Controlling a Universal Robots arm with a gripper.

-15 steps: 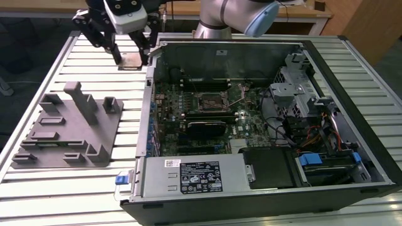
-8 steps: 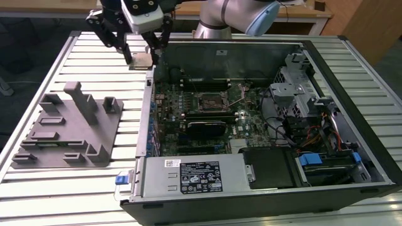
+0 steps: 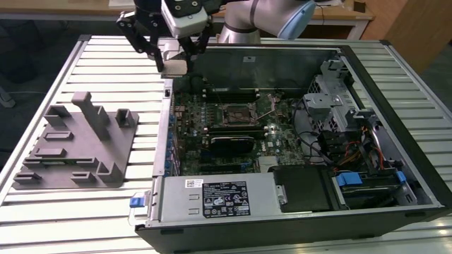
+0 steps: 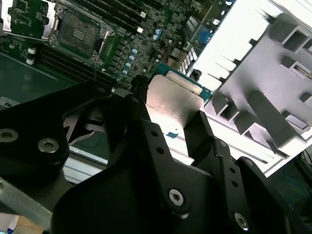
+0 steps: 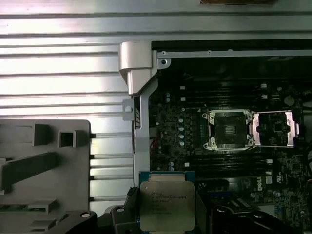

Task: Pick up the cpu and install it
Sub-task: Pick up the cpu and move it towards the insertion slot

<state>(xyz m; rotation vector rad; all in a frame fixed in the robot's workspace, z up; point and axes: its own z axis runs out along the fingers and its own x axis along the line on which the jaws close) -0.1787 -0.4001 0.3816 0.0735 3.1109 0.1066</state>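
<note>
Only legible text: "DELL" on the motherboard.
- cpu (image 5: 167, 204) lid: faint engraved lines, unreadable.
- Black label (image 3: 226, 200) on grey metal box (image 3: 177, 198): fine print and marks, unreadable.
- White sticker (image 3: 249, 59) on case wall (image 3: 282, 66): unreadable.

The exterior view is evenly lit from above: the slatted table (image 3: 106, 58) is rendered bright at 9 o'clock from the computer case (image 3: 282, 233), whose interior is shown dim. In the second wrist view, a pale sheen is carried by the cpu (image 4: 173, 100).
</note>
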